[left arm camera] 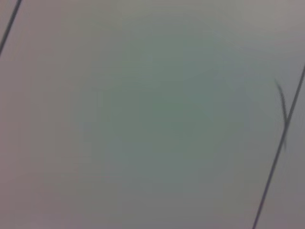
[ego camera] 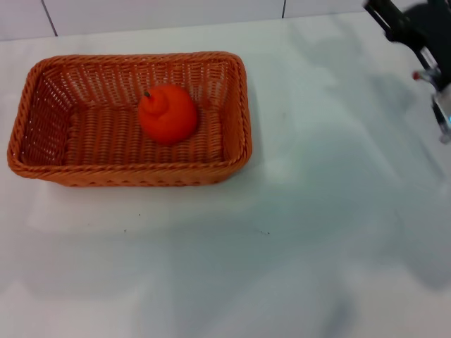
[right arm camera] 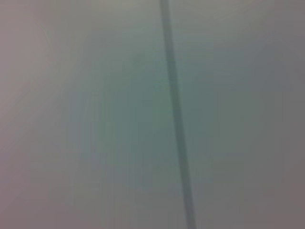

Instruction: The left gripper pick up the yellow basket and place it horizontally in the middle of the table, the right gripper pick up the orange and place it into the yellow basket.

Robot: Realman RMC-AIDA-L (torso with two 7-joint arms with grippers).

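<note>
The near part of the white bench (ego camera: 296,282) is bare glossy surface, marked only by a few tiny dark specks in front of the basket. No brand, label or writing can be read anywhere in the views.

Farther back, on the robot's left half of the bench, lies the yellow basket (ego camera: 42,158), a woven orange-brown tray with rounded corners and a braided rim. It sits flat, its long side running across the head view, with its open top facing up. Inside it, resting on the woven floor a little toward the far wall and right of centre, is the orange (ego camera: 167,115), its bumped neck and short dark stem tilted up toward the left. The fruit touches the basket floor and stands apart from all four walls. Nothing covers it or stands between it and the camera other than the low near wall of the basket.

At the far right corner of the head view, well apart from the basket, the right pincer (ego camera: 412,35) shows as a dark shape cut off by the frame edge, with small red and pale parts just below it. Whether its fingers are spread or closed cannot be told, and it holds nothing that can be seen.

The left pincer does not appear in any view. Both wrist views show only a pale grey surface crossed by thin dark lines.

Beyond the bench runs a white wall (ego camera: 162,13) with dark seams.
</note>
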